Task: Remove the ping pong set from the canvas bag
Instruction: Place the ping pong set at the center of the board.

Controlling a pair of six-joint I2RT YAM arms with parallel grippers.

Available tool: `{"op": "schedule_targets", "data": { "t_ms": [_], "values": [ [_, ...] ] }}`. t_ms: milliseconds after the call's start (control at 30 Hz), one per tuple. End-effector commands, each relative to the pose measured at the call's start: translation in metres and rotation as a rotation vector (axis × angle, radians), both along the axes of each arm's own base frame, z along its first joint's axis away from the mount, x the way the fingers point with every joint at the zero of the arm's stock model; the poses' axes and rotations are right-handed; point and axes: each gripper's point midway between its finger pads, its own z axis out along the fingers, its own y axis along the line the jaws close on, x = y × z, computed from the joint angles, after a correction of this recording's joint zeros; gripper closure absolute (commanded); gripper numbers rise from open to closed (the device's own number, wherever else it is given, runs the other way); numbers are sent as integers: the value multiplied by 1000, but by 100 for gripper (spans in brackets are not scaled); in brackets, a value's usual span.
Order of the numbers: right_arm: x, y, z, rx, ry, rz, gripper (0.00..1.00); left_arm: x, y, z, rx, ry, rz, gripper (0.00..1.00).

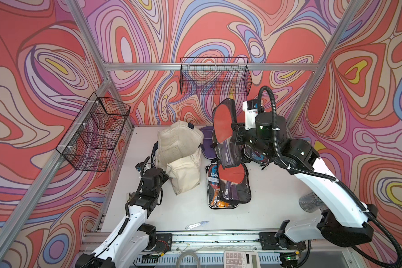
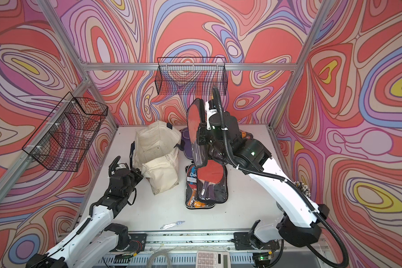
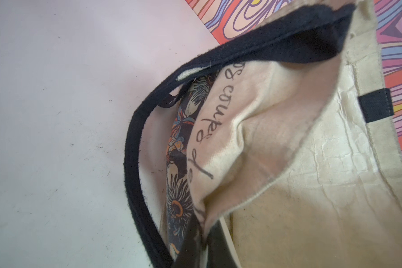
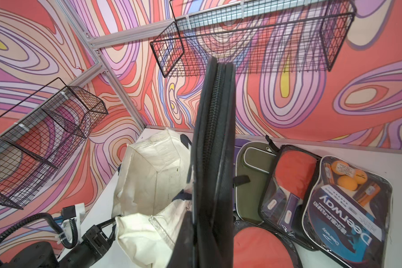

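**Set out of the bag, hanging upright in the right pincer**

Here we are: the canvas bag [image 1: 179, 160] sits slumped and open-mouthed on the table [image 1: 172, 213]. The ping pong set [image 1: 222, 130] is out of it. It is lifted off the table just beside the bag, on the side away from the left arm. The right gripper [image 1: 234, 134] is pressed together on the edge of the clear case, about midway along it. Across the bag, the left gripper [image 1: 165, 172] is pinched on the cloth of the bag's near rim.

Now the relation that matters. The set's long axis stands nearly upright, with the red paddle head on top and the handle end down. The right arm carries it, and the left arm has the whole bag between itself and the set. Under the handle end, just beside the bag, a pile of other sets [image 1: 228, 185] lies flat. We judge the next move must tip that axis down, away from the bag.

What we can't see:
- In the right wrist view the case's black zipped edge covers the fingers.
- The bag's folded near wall hides part of its floor, so we can't tell if anything remains inside.
- A purple case [image 1: 207, 137] beyond the bag is half covered by the held set.
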Motion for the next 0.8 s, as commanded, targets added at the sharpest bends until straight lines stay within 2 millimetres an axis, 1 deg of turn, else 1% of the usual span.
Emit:
{"op": "schedule_targets", "data": {
  "t_ms": [0, 233, 400, 633, 767],
  "values": [
    [-11, -21, 15, 74, -31, -56, 100, 1, 9, 7, 31, 5, 34, 100],
    [-26, -45, -19, 68, 45, -113, 100, -2, 13, 10, 50, 9, 45, 100],
    [-37, -62, -45, 66, 109, -161, 100, 2, 13, 13, 58, 7, 43, 100],
    [-50, -76, -83, 83, 196, -208, 100, 10, 10, 10, 54, 19, 29, 100],
    [-54, -81, -109, 89, 240, -231, 100, 13, 8, 9, 51, 23, 22, 100]
  ]
}}
